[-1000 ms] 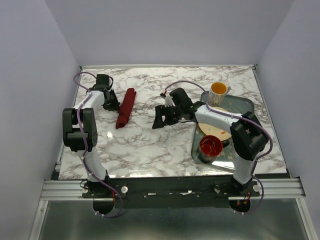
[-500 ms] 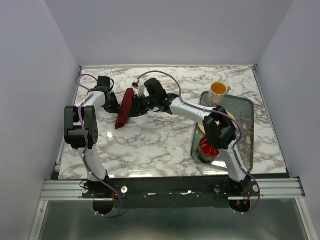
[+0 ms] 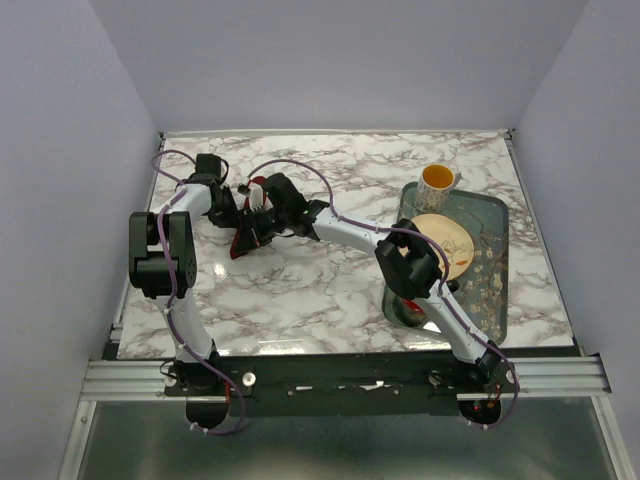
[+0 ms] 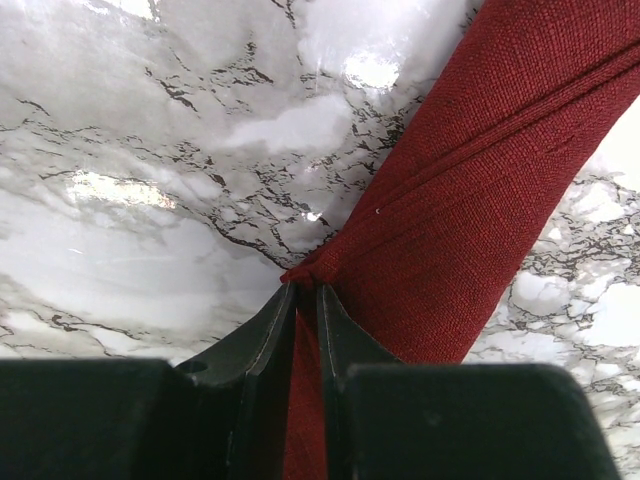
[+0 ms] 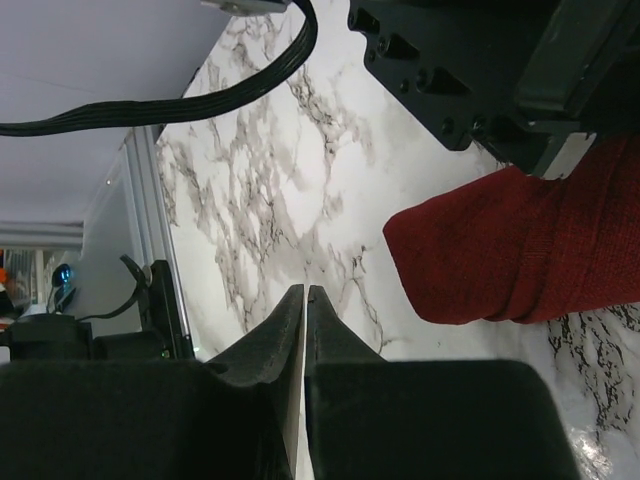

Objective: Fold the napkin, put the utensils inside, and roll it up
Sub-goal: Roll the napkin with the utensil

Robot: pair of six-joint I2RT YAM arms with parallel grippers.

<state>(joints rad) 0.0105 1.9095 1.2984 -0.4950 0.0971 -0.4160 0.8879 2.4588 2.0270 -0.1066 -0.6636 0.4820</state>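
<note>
On the far left of the white marble-patterned table [image 3: 330,290], the left gripper [image 4: 306,293] has its fingers almost together, pinching a fold of the rolled dark red cloth napkin [image 4: 470,190]. Just right of it, the right gripper [image 5: 304,293] has its fingers pressed together on nothing, near the napkin's end.

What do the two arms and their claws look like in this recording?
Both the left arm and the right arm have white links joined by bulky black joint housings, with a purple cable looped along each. The left claw and the right claw have matte black, tapering fingers.
</note>
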